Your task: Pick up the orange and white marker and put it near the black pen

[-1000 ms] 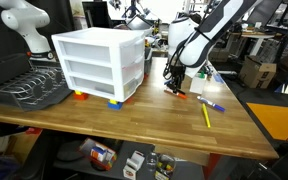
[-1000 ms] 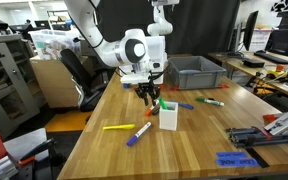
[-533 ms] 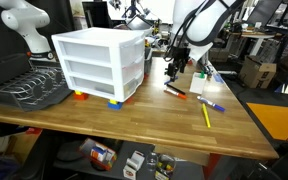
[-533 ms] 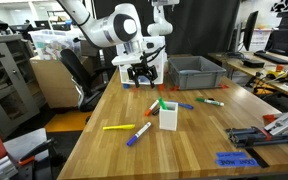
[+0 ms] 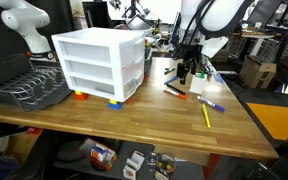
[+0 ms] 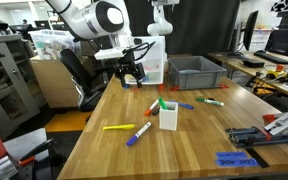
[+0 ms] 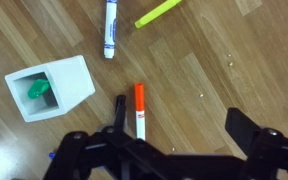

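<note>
- The gripper (image 7: 159, 135) is hanging wide open, gripping nothing.
- One orange and white marker (image 7: 139, 112) is lying below the finger gap, its orange cap pointing away.
- One black pen (image 7: 120, 112) is lying just beside it.

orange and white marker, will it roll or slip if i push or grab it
Probably rolls sideways if nudged: the orange and white marker is a slim round barrel lying flat on the smooth wooden table. Likely stiff and light, being thin plastic.

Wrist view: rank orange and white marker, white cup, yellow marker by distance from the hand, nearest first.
1. orange and white marker, centre, just ahead of the open hand.
2. white cup, left.
3. yellow marker, top edge.
</note>
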Motion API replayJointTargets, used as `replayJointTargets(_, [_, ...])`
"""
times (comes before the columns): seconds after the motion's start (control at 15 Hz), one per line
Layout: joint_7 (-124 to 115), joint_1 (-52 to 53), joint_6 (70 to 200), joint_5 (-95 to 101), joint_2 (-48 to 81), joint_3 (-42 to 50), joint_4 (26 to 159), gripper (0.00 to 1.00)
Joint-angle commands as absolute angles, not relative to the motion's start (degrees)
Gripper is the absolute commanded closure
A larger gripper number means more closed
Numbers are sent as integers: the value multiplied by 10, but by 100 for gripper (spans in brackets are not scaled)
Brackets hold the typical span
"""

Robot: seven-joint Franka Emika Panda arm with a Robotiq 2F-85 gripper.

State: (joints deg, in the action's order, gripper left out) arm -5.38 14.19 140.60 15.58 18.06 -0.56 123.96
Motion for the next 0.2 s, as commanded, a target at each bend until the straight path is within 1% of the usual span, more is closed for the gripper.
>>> replayJointTargets(0.0, [-57, 130, 1404, 161, 181, -18, 1239, 0])
replayJointTargets(0.13, [-57, 130, 1404, 160, 181, -18, 1239, 0])
